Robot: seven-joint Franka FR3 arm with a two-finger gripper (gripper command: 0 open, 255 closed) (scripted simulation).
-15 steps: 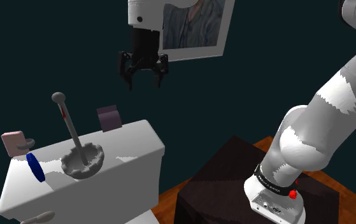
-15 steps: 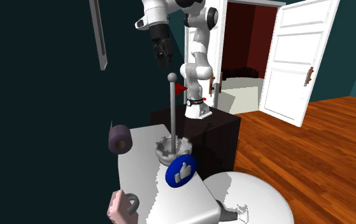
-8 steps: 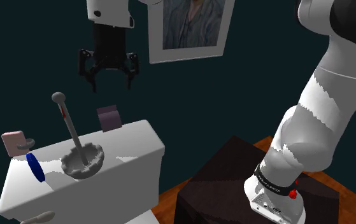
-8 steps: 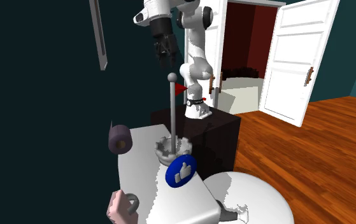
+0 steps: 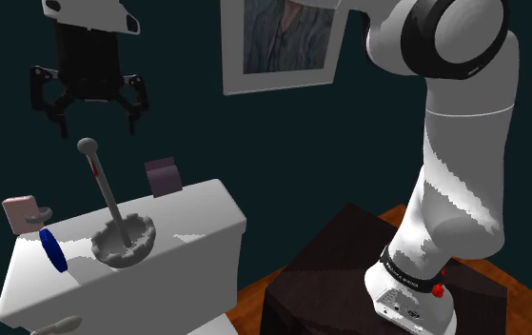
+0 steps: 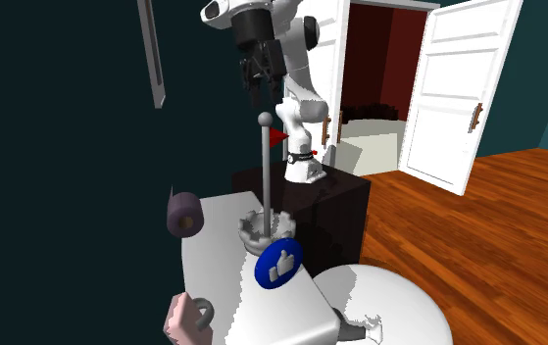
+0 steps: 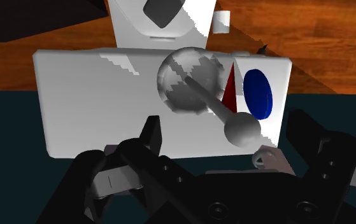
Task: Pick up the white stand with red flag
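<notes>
Gripper [image 5: 96,122]: jaws spread wide, clasping nothing and touching nothing; pointed downward, just above knob [image 5: 88,145] and apart from it. In the wrist view, knob between the two fingers [image 7: 152,137], clear of both.

Directly below: flag stand [image 6: 265,186], grey, with thin pole [image 5: 108,200] vertical in the second exterior view. Notched round base [image 5: 121,243] resting on top of white tank [image 5: 202,214]. Small red flag [image 6: 279,135] on the pole just under the knob.

Around the stand: blue disc [image 5: 52,250] near the base, toward the shoulder view's left; purple roll [image 5: 164,176] at the tank's wall side; pink item [image 5: 18,211] by the tank's end at the shoulder view's left. Farther out: framed picture [image 5: 283,43] on dark wall [image 5: 187,124]; dark box [image 5: 340,276] under the arm's foot; wooden floor [image 6: 458,225].

Progress, as judged: approach and alignment over the stand largely done; nothing grasped, stand not yet lifted. Left to do: descent around knob or pole, closure, lift. Likely concern: slender pole, easily missed or tipped by an off-centre closure.
</notes>
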